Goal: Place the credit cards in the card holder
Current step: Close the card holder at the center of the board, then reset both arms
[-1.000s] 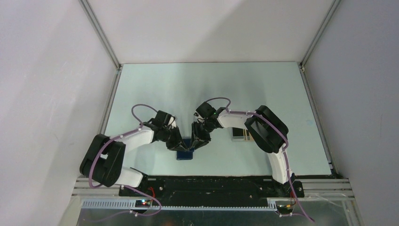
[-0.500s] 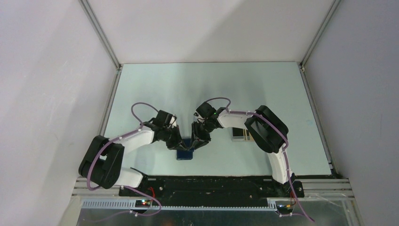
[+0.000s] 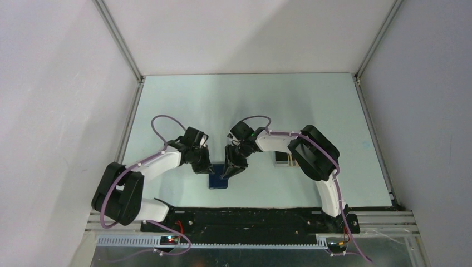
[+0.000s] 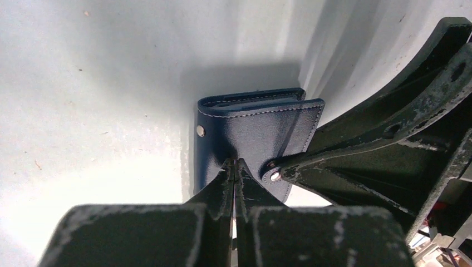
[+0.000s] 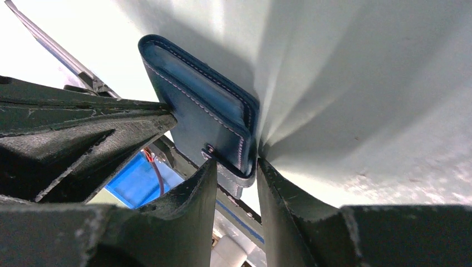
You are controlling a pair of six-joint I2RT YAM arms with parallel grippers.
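Note:
The card holder (image 3: 218, 182), a navy-blue wallet with white stitching, is near the table's front middle between both grippers. In the left wrist view it (image 4: 256, 133) is lying on the table. My left gripper (image 4: 234, 162) is shut, its tips pressed against the navy face with nothing seen between them. My right gripper (image 5: 236, 167) straddles the card holder's (image 5: 206, 105) edge beside the snap, both fingers touching it. The right gripper (image 3: 227, 171) is just right of the left gripper (image 3: 206, 167) in the top view. The credit cards cannot be made out in any view.
A dark rectangular case (image 3: 283, 160) with a light rim and a yellowish strip lies right of the card holder, partly under the right arm. White walls with metal frame posts enclose the table. The arm bases and a black rail run along the near edge (image 3: 250, 214).
The left gripper's jaws have closed, and it has drawn slightly back and to the left, so more of the card holder shows. The right gripper keeps its hold and barely moved.

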